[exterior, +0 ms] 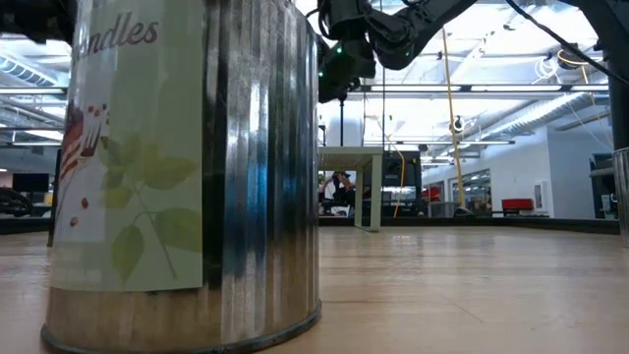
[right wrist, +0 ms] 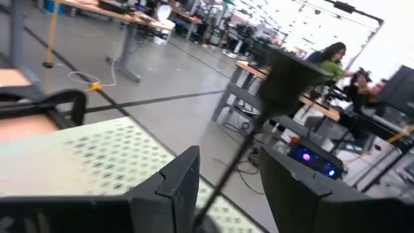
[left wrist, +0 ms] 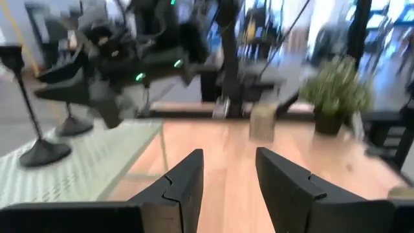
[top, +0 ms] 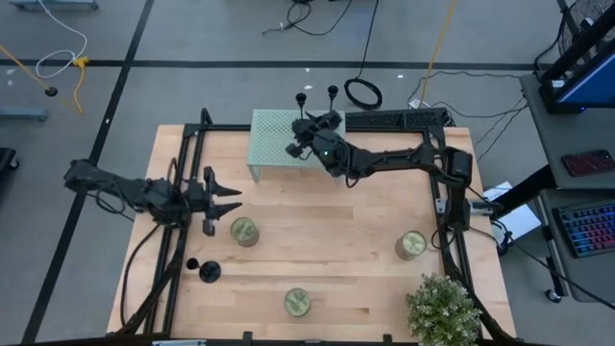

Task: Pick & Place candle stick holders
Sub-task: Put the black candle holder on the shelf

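Nearest your low camera stands a ribbed metal tin [exterior: 187, 177]; its label reads "…ndles" above a leafy sprig. From above, your right gripper [top: 306, 135] reaches to 12 o'clock over the pale green perforated stand [top: 279, 139], fingers spread, a tilted candle stick holder [right wrist: 284, 84] between them in the wrist view; whether it is gripped you cannot tell. Two holders [left wrist: 29, 116] stand on that stand. Another holder [top: 209, 272] lies at 8 o'clock. Your left gripper [top: 226, 199] hovers released at 9 o'clock.
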### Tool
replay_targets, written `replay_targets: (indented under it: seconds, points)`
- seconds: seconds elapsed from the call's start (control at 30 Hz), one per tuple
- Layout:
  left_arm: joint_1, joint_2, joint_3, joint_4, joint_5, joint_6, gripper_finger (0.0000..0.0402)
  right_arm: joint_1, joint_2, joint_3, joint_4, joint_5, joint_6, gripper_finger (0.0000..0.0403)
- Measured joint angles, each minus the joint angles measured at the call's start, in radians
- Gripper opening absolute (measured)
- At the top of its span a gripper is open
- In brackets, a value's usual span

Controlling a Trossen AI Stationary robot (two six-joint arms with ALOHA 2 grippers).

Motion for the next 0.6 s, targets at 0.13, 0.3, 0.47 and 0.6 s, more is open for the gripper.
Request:
replay_targets:
  seconds: [0.13,0.3,0.47,0.6]
  points:
    - [-0.015,0.086,0.157,-0.239,-0.004,-0.042,0.0145,0.041,0.000,0.000,-0.005,0.000,-0.032,0.0154]
    - [-0.046,0.185,0.328,-0.547,0.098,0.005,0.0145,0.094,0.000,0.000,-0.013,0.031,-0.078,0.0159]
    - [-0.078,0.233,0.436,-0.838,0.180,-0.043,0.0145,0.147,0.000,0.000,-0.010,0.175,-0.162,0.0159]
    - [-0.108,0.236,0.460,-0.886,0.283,-0.111,0.0145,0.183,0.000,0.000,-0.009,0.233,-0.227,0.0160]
